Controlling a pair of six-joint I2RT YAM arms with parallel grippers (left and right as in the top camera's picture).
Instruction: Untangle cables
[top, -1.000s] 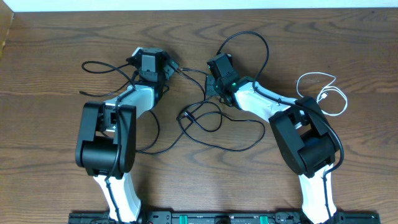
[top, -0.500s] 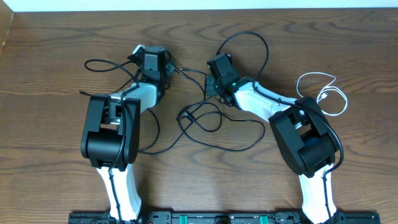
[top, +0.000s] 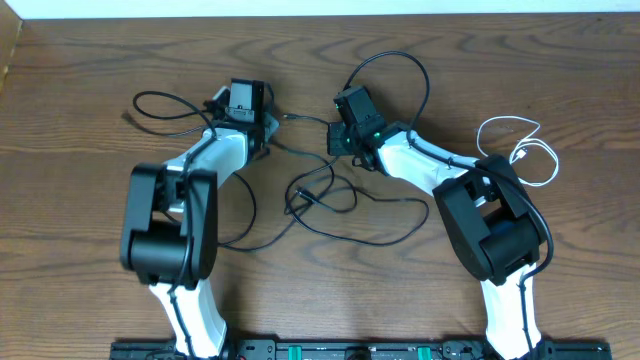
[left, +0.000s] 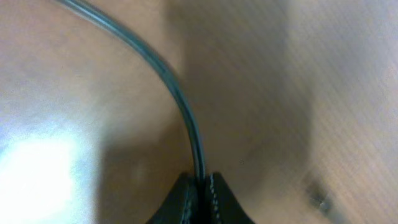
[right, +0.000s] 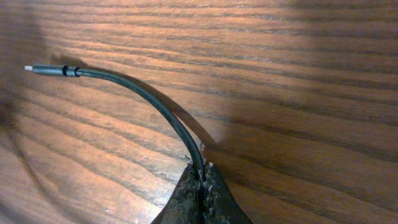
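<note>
Pinching, left gripper (left: 200, 186): jaws together on a thin dark cord (left: 177, 102), just up and left of the black tangle (top: 320, 195); the cord arcs away from the tips
Right gripper (right: 200, 177): jaws clamped on a black cord (right: 149, 96) a short way back from its small plug (right: 46, 70); it sits just above the tangle
Black cables: loose crossing loops on the table (top: 80, 230); one loop trails well left of the tangle
White cable (top: 520, 145): coiled alone, well right of the tangle
Handling: likely light, limp and thin; probably slides easily on wood; a hard tug may tighten the crossings
Hold: best near a plug end or on a free stretch, away from the tangle's crossings
</note>
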